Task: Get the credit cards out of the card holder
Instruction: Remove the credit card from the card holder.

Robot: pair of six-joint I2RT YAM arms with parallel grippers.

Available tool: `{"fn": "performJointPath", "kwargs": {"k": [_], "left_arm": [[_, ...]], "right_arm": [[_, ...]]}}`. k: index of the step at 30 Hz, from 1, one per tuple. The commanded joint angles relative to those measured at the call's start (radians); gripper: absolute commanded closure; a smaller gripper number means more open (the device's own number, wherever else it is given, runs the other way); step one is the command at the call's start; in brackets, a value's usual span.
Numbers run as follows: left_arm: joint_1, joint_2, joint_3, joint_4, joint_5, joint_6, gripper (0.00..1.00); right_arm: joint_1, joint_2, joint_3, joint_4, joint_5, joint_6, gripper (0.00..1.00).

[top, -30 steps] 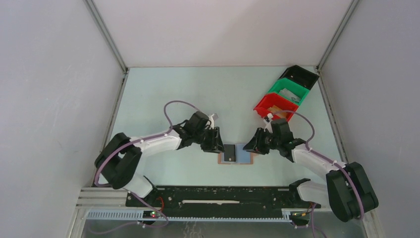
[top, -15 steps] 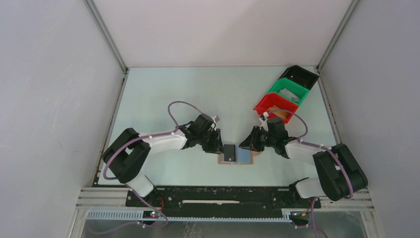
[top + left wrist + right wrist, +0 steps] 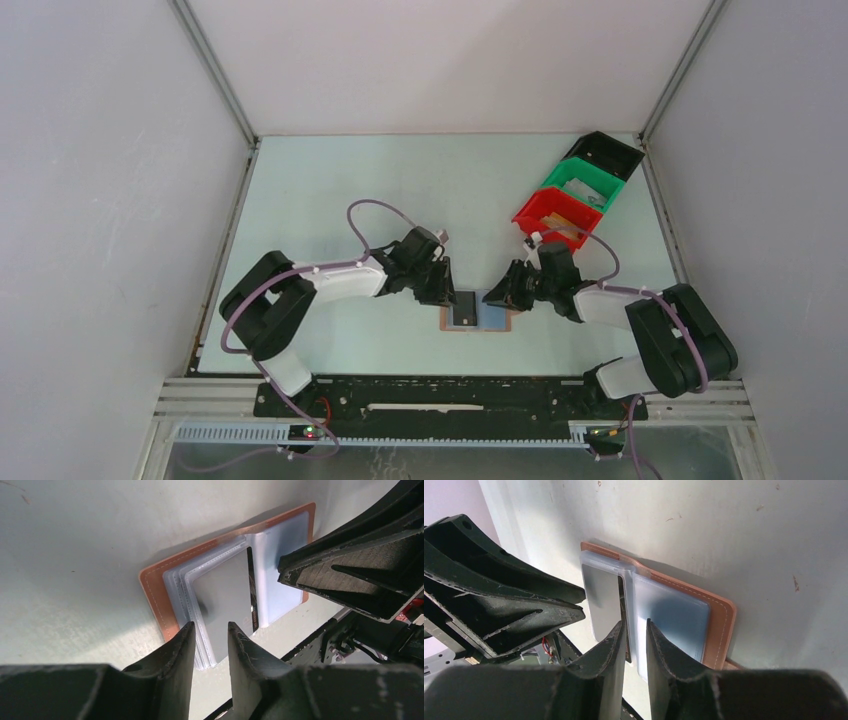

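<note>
Plain white walls (image 3: 100, 150) close in a pale green counter (image 3: 330, 190) on three sides, metal corner struts (image 3: 213, 70) rising at the back. Even, soft light; a black rail (image 3: 520, 395) spans the near edge.

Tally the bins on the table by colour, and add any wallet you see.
Red bin: 1
Green bin: 1
Black bin: 1
Wallet: 1
Total: 4
</note>
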Motion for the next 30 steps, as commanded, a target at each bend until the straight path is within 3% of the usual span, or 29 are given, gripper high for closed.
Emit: {"fn": "performJointPath", "kwargs": {"k": [1,7,15,22,27,30], "left_arm": [[-0.006,0.009,0.045,-0.013,-0.032,0.014,0.66],[-0.013,-0.024,0.026,0.035,-0.02,-0.009,0.71],[-0.039,-0.107,-0.038,0.136,-0.001,-0.033,0.64],[-0.04,-0.061,0.004,0.082,-0.038,-0.038,0.63],[-0.045,-0.049,0.048,-0.057,-0.174,-0.032,0.63],[-0.044,-0.072,0.032,-0.058,-0.204,-0.035,0.63]], "right_arm": [[0.009,0.008,-0.017,0.055,-0.002,0.015,0.71],[0.009,0.014,-0.019,0.065,0.001,0.022,0.71],[0.009,0.02,-0.028,0.092,-0.008,0.04,0.71],[0.014,0.025,-0.029,0.087,-0.007,0.039,0.71],[0.014,0.009,-0.034,0.075,-0.001,0.039,0.71],[0.016,0.003,-0.032,0.072,0.001,0.04,0.71]]}}
